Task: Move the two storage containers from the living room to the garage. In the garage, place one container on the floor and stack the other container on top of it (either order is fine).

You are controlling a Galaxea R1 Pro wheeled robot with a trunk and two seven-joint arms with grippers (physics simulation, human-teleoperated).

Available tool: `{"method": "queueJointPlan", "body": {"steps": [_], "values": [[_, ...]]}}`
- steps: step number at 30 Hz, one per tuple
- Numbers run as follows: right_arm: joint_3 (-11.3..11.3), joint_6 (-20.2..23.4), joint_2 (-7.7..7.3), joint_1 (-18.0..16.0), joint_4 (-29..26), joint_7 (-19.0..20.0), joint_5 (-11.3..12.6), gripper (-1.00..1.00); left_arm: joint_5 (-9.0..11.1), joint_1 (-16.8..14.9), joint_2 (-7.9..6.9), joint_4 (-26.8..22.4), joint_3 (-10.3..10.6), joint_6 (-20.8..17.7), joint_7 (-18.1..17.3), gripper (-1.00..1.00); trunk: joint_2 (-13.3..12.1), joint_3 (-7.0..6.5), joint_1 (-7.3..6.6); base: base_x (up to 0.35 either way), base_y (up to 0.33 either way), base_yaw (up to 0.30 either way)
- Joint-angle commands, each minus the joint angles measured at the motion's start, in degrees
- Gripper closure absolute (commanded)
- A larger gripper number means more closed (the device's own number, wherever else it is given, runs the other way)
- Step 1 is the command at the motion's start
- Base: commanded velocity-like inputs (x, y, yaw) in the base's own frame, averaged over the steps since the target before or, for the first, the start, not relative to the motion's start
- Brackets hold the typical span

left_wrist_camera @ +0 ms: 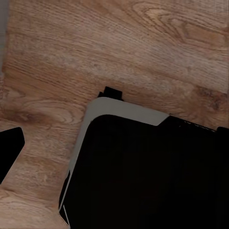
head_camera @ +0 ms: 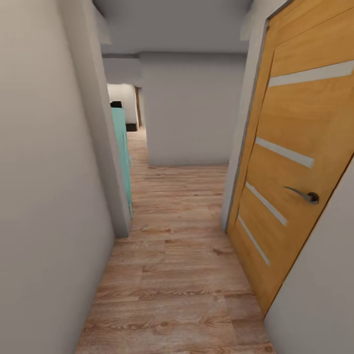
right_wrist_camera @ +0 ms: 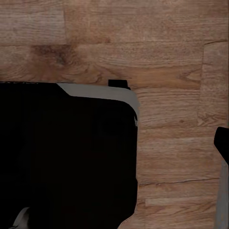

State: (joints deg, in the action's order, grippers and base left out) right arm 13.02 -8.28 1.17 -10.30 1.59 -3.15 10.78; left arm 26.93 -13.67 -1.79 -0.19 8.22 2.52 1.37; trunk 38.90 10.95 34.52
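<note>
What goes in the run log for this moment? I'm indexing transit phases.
phase: transit | place: hallway, wood-plank floor | right: wooden door, closed | ahead: grey wall | left: teal cabinet | containers: unseen | grippers: fingertips at wrist-view edges

Right wrist view. Camera looks straight down on a light wood-plank floor (right_wrist_camera: 157,43); grain and plank seams clearly resolved, one darker knot patch near one edge of the frame. A large black body with a rounded corner (right_wrist_camera: 67,157) lies over the planks, most likely the robot's base, though this cannot be confirmed. A pale grey band (right_wrist_camera: 102,93) runs along its edge and curves round the corner. A small black tab (right_wrist_camera: 118,84) projects just beyond that band. A black gripper fingertip (right_wrist_camera: 223,143) enters at the frame border, above a narrow grey strip (right_wrist_camera: 222,200); identity of the strip undetermined.
</note>
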Motion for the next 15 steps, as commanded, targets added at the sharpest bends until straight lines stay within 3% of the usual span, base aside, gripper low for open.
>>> {"method": "queueJointPlan", "body": {"steps": [1,6,15], "values": [[0.5,-0.3,0.04,-0.1,0.2,-0.1,0.6,-1.0,0.4,0.0,-0.01,0.0,0.5,0.1,0.2,-1.0,0.1,0.08,0.05,0.322,0.0,0.276],[0.5,-0.3,0.01,-0.1,0.2,-0.1,0.6,-1.0,0.4,0.0,-0.1,0.0,0.6,0.1,0.3,-1.0,0.1,0.08,0.05,0.322,0.0,0.153],[0.5,-0.3,-0.02,-0.1,0.2,-0.1,0.6,-1.0,0.5,0.0,-0.14,0.0,0.5,0.0,0.3,-1.0,0.1,0.08,0.05,0.322,0.0,0.022]]}}
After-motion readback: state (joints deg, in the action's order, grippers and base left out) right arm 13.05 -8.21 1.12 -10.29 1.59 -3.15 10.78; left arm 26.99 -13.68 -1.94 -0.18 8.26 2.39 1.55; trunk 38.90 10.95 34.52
